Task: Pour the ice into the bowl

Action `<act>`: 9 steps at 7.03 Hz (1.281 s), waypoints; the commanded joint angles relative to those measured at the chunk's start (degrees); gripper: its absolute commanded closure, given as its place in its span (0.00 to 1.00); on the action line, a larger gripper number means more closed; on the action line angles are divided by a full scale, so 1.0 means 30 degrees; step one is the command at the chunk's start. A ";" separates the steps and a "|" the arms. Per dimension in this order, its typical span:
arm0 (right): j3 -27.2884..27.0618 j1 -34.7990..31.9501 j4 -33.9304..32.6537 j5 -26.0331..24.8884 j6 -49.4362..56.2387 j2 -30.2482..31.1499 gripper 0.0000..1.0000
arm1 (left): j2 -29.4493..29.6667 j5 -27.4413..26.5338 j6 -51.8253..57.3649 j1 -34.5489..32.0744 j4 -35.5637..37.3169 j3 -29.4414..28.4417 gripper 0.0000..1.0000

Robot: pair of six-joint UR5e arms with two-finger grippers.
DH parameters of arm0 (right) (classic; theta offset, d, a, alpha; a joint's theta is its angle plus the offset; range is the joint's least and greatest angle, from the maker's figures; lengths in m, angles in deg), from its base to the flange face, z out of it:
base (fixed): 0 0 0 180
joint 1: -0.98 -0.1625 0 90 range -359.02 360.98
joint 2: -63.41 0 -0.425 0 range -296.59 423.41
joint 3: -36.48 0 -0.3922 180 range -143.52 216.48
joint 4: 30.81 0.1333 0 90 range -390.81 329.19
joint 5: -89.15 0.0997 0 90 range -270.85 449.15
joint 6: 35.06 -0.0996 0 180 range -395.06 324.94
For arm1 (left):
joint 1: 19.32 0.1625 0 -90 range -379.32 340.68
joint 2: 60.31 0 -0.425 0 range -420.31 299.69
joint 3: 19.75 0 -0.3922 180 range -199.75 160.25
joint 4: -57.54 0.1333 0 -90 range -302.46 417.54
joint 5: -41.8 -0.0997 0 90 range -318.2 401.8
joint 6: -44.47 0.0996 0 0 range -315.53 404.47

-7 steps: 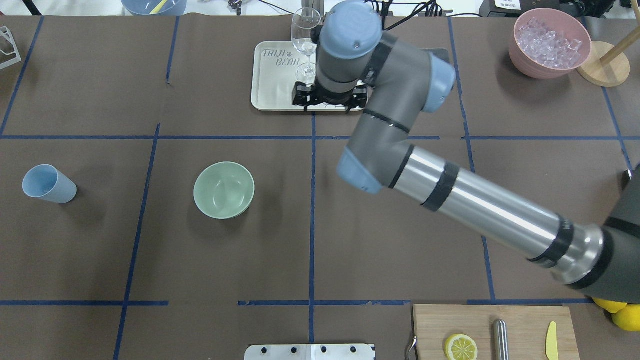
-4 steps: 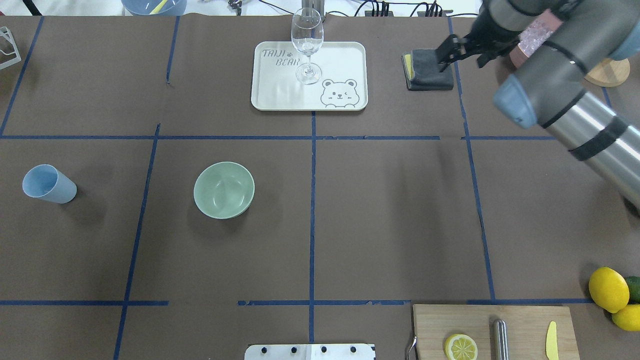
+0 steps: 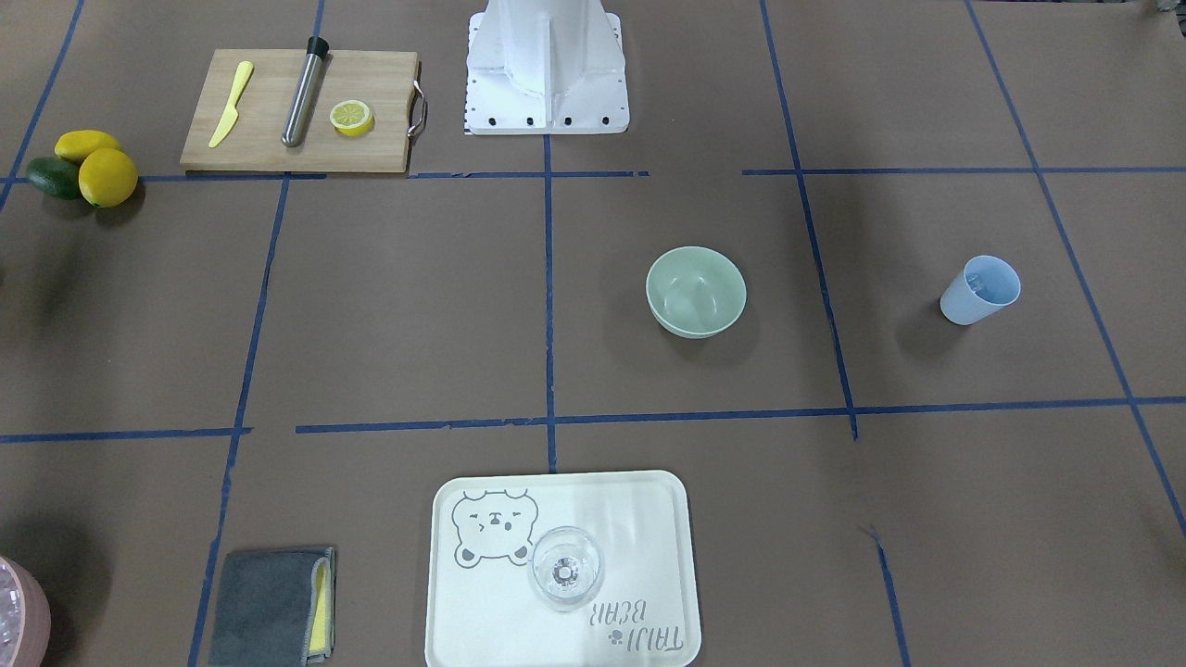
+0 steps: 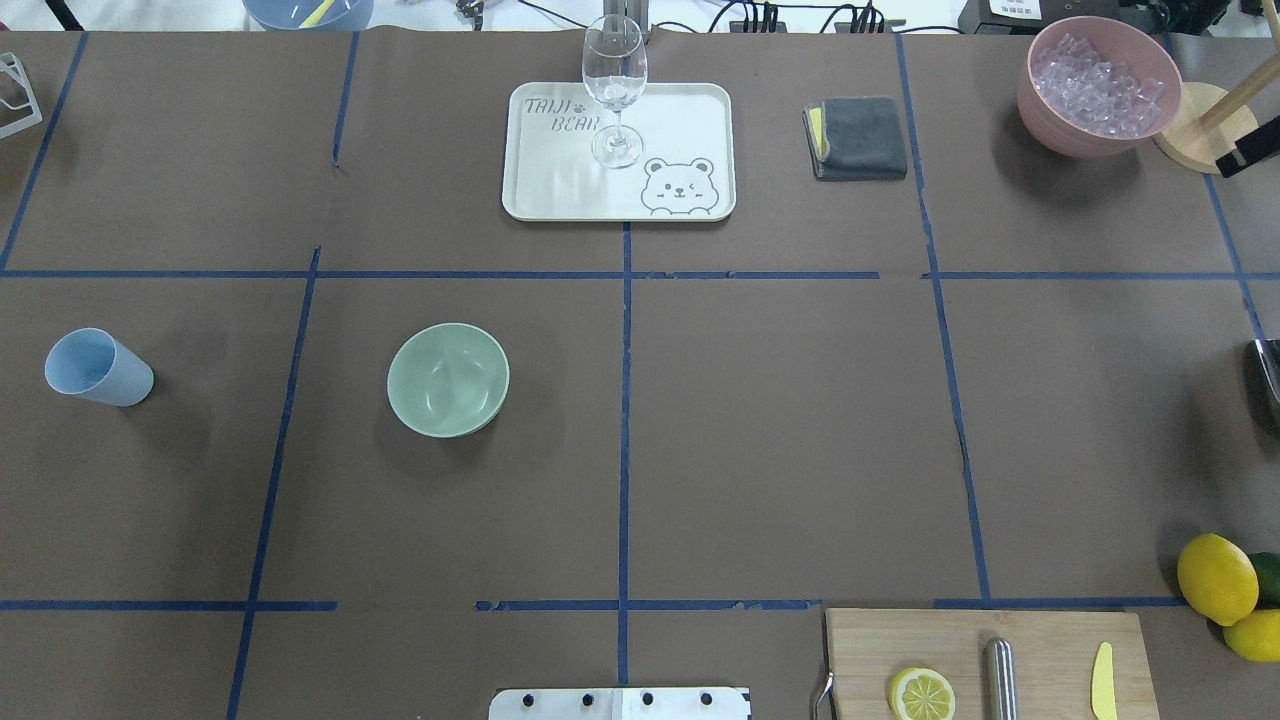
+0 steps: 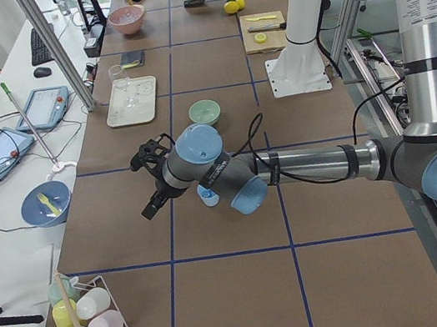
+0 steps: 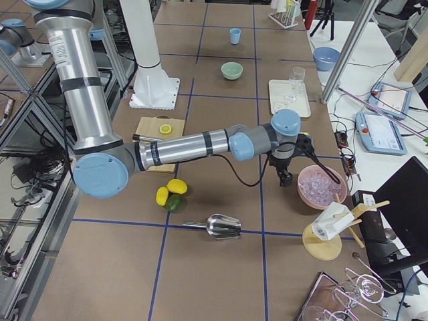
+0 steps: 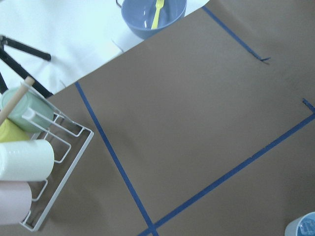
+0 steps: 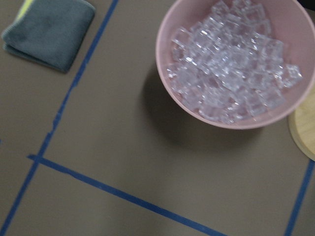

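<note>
The pale sage-green bowl stands empty left of the table's middle; it also shows in the front view. The light blue cup stands upright at the far left, with a few clear ice cubes inside. My left gripper hangs above the table beside the cup, and shows only in the exterior left view; it is open. My right gripper hangs next to the pink container, and it is open too.
A pink container full of ice is at the back right, beside a grey cloth. A wine glass stands on the bear tray. A cutting board and lemons lie front right. A cup rack is at the left end.
The right arm has swung from over the tray to the right, past the cloth and pink container, and has left the overhead view. The bowl and cup have not moved.
</note>
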 commanded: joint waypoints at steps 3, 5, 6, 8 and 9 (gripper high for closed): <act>-0.1585 -0.1635 0.0267 0.0221 0.1782 0.4184 0.00 | -0.1578 -0.6243 -0.9933 0.7015 -0.8987 -0.0074 0.00; -0.2174 -0.1635 0.0296 0.0162 0.1781 0.4830 0.00 | -0.3447 -1.3314 -1.3632 1.1812 -0.9439 0.1500 0.00; -0.2380 -0.1635 0.0296 0.0162 0.1724 0.5094 0.00 | -0.4329 -1.4980 -1.4842 1.3610 -0.9439 0.2032 0.00; -0.2352 -0.1635 0.0296 0.0104 0.1694 0.5097 0.00 | -0.6087 -1.8256 -1.5496 1.5317 -1.0020 0.2417 0.00; -0.2352 -0.1635 0.0296 0.0104 0.1694 0.5097 0.00 | -0.6530 -1.8974 -1.5875 1.6082 -1.0083 0.2389 0.00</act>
